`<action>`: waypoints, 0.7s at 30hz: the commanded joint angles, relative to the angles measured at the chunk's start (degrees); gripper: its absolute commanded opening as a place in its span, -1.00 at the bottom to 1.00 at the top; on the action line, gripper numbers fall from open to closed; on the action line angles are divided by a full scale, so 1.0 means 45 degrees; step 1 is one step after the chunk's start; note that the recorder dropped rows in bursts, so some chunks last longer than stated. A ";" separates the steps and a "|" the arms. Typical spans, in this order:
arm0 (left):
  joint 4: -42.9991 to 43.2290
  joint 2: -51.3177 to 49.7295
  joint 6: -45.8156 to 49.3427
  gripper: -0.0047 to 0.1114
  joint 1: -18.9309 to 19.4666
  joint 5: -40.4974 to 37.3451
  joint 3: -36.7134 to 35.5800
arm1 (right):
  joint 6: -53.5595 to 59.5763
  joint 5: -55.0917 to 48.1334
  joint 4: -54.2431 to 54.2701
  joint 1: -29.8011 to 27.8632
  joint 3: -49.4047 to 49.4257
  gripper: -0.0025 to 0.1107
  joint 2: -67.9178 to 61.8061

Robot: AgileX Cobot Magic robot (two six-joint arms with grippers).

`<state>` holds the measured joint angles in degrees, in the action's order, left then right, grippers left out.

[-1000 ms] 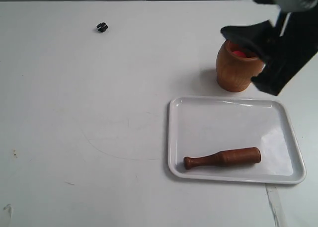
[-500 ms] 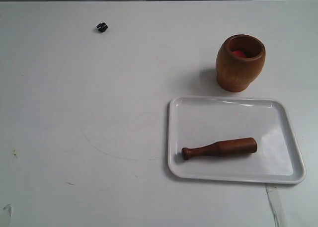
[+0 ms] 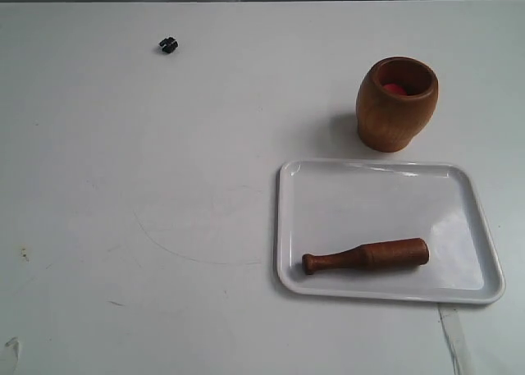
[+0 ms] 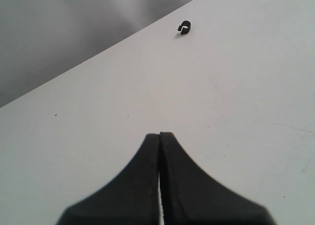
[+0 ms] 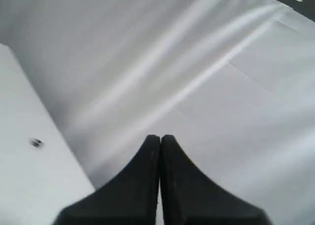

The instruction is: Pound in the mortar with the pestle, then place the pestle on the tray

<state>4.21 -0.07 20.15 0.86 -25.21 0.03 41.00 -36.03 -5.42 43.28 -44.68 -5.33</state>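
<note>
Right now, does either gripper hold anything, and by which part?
Nothing is held. The left gripper and the right gripper are both shut and empty; the slim reddish-brown wooden pestle lies free on the flat white plastic tray.

One mortar [image 3: 396, 104], one pestle [image 3: 366, 256], one tray [image 3: 369, 194], one black object [image 3: 168, 44], two claws [image 4: 160, 139] [image 5: 160, 140].

The right arm's black, two-fingered pincer [image 5: 159, 137] is showing with its tapered tips pressing flat against each other. Behind it a blurred pale grey surface [image 5: 162, 72] with bright slanting streaks is filling the frame; what it is cannot be told. A tiny dark speck [image 5: 35, 143] is sitting on a lighter flat panel [image 5: 29, 185]
</note>
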 commanded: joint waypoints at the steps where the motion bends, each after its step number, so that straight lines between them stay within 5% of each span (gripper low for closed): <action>1: -0.0094 0.0016 -0.0104 -0.92 -0.0099 0.0038 -0.0007 | -0.5607 0.0802 -0.8800 -0.0020 0.1391 -0.96 -0.0109; 3: -0.0094 0.0016 -0.0104 -0.92 -0.0099 0.0038 -0.0007 | -0.8124 0.0833 -0.9566 -0.0020 0.1808 -0.96 -0.0109; 6: -0.0094 0.0016 -0.0104 -0.92 -0.0099 0.0038 -0.0007 | -0.9643 0.0926 -0.6948 0.0012 0.2005 -0.96 -0.0109; 15: -0.0094 0.0016 -0.0104 -0.92 -0.0099 0.0038 -0.0007 | -0.1258 0.0052 0.4505 0.0012 0.2896 -0.96 -0.0109; 21: -0.0094 0.0016 -0.0104 -0.92 -0.0099 0.0038 -0.0007 | -0.0638 0.2799 0.6317 0.0012 0.4609 -0.96 -0.0109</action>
<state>4.21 -0.07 20.15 0.86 -25.21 0.03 36.53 -30.93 19.55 43.28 -27.42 -5.78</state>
